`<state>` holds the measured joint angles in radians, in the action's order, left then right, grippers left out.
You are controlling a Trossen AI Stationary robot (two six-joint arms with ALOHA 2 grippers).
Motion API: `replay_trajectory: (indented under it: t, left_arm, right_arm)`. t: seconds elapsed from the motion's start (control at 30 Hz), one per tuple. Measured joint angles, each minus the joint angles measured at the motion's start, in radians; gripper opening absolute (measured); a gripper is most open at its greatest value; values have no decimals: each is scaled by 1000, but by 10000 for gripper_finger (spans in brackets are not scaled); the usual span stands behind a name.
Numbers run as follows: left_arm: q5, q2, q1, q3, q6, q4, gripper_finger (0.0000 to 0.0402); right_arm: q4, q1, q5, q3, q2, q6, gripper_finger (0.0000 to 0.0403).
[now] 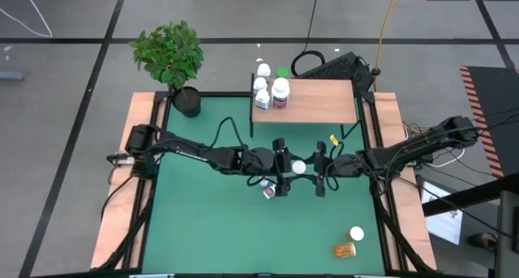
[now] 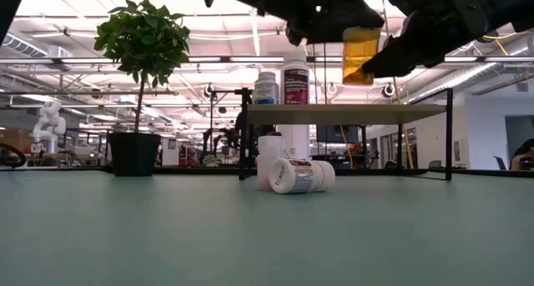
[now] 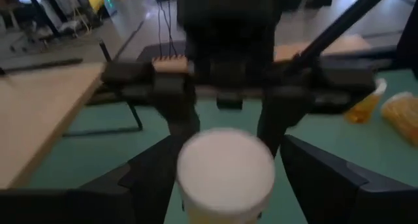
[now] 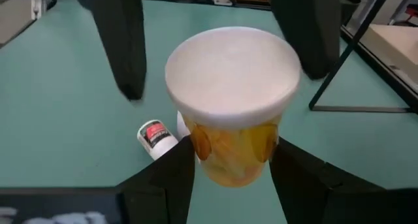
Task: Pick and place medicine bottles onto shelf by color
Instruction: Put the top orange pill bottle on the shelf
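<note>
Above the mat's (image 1: 203, 229) middle, both grippers meet at one amber bottle (image 2: 360, 54) with a white cap, held in the air. Right gripper (image 4: 232, 152) is clamped on its amber body. Left gripper's (image 3: 225, 172) fingers flank the cap in the left wrist view; whether they press it is unclear, probably apart.

High view shows only the cap (image 1: 298, 167); low view shows the amber body. A white bottle (image 2: 300, 176) lies on its side under the arms, label unreadable. Another white one (image 2: 269, 159) stands behind it, partly hidden.

On the shelf's (image 1: 324, 104) left edge stand white bottles (image 1: 280, 91). Near the mat's right front corner one more bottle stands and another lies.
</note>
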<state>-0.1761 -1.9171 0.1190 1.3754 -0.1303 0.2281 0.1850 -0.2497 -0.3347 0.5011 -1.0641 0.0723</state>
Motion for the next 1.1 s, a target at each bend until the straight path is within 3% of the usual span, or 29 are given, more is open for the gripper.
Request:
replay_trajectory:
  t: [0.4, 0.53, 0.87, 0.97, 1.1]
  left_arm:
    - [-4, 2, 2, 0, 7, 4, 206]
    - [-3, 2, 2, 0, 5, 1, 226]
    - [6, 1, 4, 0, 12, -29, 332]
    - [7, 1, 3, 0, 19, -28, 337]
    - [6, 1, -3, 0, 50, -25, 307]
  right_arm:
    - [-8, -1, 6, -1, 0, 18, 171]
    - [-4, -1, 2, -1, 0, 18, 171]
    - [27, 1, -6, -1, 0, 21, 171]
    - [27, 1, -6, -1, 0, 21, 171]
    - [24, 1, -6, -1, 0, 21, 171]
